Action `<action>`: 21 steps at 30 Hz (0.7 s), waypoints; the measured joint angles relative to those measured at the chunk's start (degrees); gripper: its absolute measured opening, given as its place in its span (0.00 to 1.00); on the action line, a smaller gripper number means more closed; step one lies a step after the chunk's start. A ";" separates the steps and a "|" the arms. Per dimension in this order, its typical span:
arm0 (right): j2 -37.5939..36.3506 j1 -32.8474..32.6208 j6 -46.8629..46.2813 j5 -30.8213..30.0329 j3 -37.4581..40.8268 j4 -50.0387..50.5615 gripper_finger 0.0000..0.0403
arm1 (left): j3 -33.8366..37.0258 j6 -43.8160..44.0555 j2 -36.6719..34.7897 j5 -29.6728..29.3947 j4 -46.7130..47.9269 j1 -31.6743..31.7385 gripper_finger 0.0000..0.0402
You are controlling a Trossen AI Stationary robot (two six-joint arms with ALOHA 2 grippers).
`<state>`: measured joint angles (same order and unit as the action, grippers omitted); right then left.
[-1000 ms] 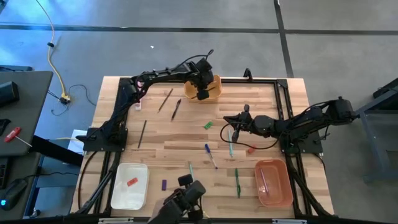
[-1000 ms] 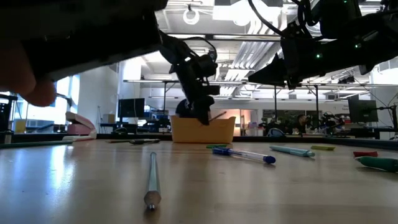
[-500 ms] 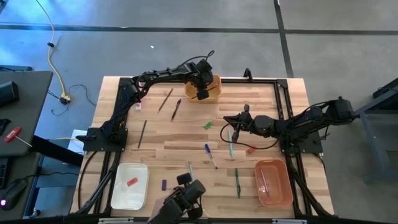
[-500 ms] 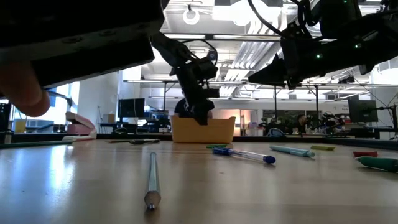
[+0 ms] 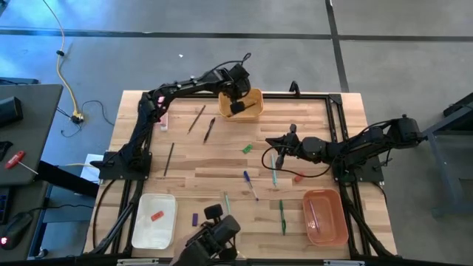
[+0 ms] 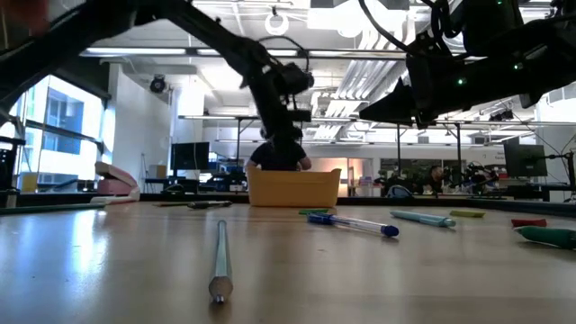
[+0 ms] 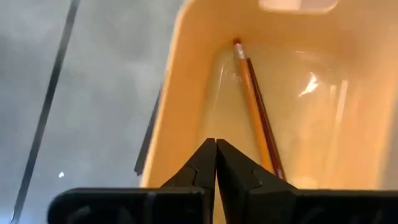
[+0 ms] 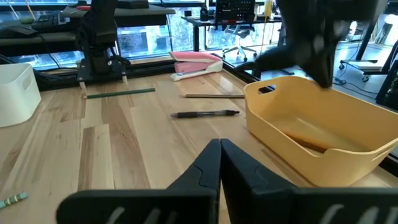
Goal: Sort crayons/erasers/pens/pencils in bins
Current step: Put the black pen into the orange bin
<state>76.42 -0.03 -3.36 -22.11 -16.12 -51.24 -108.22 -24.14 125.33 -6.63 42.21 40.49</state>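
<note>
My left gripper point(image 5: 235, 108) point(image 7: 216, 149) hangs shut and empty above the yellow-orange bin point(image 5: 250, 105) point(image 6: 294, 187) at the table's far edge. On the bin's floor lies a brown pencil point(image 7: 256, 115), aslant beside an orange one. Other pencils point(image 5: 196, 118) point(image 5: 169, 158) lie on the wood to the bin's left. Pens point(image 5: 250, 185) point(image 5: 281, 216) and short crayons point(image 5: 247, 148) point(image 5: 298, 177) are scattered mid-table. My right gripper point(image 5: 269, 140) point(image 8: 219, 147) is shut and empty, held level over the table's middle.
A white bin point(image 5: 154, 220) with a red piece in it stands near left, and a salmon bin point(image 5: 325, 216) near right. A pink bar point(image 8: 196, 62) lies at the far left. A dark frame rail point(image 5: 295, 94) runs along the table's edges.
My left gripper has let go of a pencil that slanted from its fingers into the yellow-orange bin. It has then risen clear above the bin. The pencil now lies on the bin's floor.
</note>
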 joint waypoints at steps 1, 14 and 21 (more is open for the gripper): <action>0.00 0.00 0.03 0.00 0.00 0.07 0.00 | 0.00 0.03 -1.26 0.08 0.50 -0.12 0.01; 0.00 -0.32 0.42 0.00 0.02 1.93 0.00 | 18.71 7.84 -22.21 4.72 -3.65 -1.29 0.00; 0.00 -1.28 0.37 0.00 0.02 2.13 0.00 | 43.02 15.99 -38.28 4.87 -12.83 -1.62 0.00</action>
<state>76.42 -1.31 -2.98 -22.11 -16.10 -49.10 -65.21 -8.15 87.05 -1.76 29.38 38.87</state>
